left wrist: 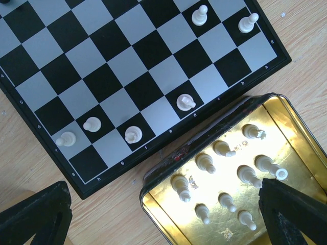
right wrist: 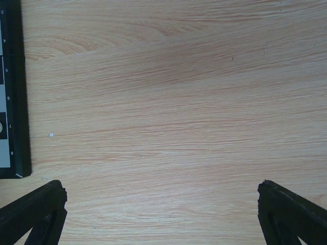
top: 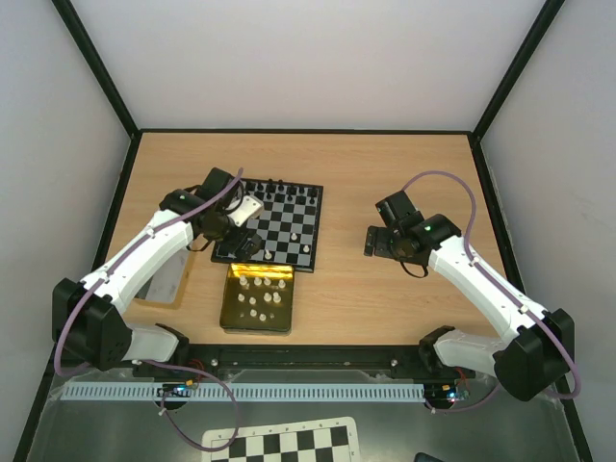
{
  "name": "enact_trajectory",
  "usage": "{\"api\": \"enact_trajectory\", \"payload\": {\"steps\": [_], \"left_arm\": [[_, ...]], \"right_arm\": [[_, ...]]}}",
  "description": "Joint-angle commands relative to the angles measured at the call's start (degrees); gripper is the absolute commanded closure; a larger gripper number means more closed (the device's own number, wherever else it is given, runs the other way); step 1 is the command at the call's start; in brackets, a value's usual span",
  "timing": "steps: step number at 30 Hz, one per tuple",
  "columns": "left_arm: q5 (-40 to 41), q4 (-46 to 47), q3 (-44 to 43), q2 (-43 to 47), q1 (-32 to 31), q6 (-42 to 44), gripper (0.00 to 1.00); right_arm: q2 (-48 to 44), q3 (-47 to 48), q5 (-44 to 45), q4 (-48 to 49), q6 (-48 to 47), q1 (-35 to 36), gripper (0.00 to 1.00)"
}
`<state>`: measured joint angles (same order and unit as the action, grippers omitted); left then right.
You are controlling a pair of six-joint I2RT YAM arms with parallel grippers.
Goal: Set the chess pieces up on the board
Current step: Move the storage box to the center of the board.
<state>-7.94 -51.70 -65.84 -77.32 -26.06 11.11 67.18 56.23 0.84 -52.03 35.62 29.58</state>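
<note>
Board (top: 269, 226) sits left of the desk's (top: 414, 164) centre, about midway between far and near edges, slightly askew. Gold tin (top: 258, 298) is just beside the board's near side, toward the desk's near edge. Its rim meets or nearly meets the board frame; cannot tell which.

White chess pieces (left wrist: 185, 102): six stand on the squares the left wrist view shows, most of them in the rows nearest the tin. About nine more stand or lean inside the tin, some washed out by glare off the gold floor. Black chess pieces (top: 279, 183) are along the board's far rows, too small to count or name.

Left gripper (top: 247, 243) hangs over the board's near side by the tin, jaws wide, nothing between them. The wrist view cuts it to two dark fingertips (left wrist: 38, 217), and the other one hides a corner of the tin.

Right gripper (top: 373, 241) is over bare desk, well right of the board, jaws wide and empty. Its wrist view catches only a strip of the board.

Checkered sheet (top: 279, 445) is cut off by the bottom of the top view.
</note>
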Motion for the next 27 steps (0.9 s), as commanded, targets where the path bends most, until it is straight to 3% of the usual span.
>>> {"api": "enact_trajectory", "payload": {"steps": [1, 15, 22, 27], "left_arm": [[-0.9, -1.0, -0.5, 0.2, -0.2, -0.1, 0.00], [-0.4, -1.9, -1.7, 0.1, 0.4, -0.3, 0.00], [0.3, -5.2, -5.7, -1.2, 14.5, 1.3, 0.01], [2.1, -7.4, -3.6, -0.5, 23.7, 5.0, 0.09]], "right_arm": [[-0.3, 0.9, 0.8, 0.3, 0.5, -0.2, 0.02], [0.3, 1.9, 1.4, -1.9, -0.3, -0.2, 0.02], [0.0, 1.0, 1.2, -2.0, 0.2, -0.2, 0.02], [-0.1, -0.3, -0.1, -1.3, 0.5, -0.2, 0.02]]}}
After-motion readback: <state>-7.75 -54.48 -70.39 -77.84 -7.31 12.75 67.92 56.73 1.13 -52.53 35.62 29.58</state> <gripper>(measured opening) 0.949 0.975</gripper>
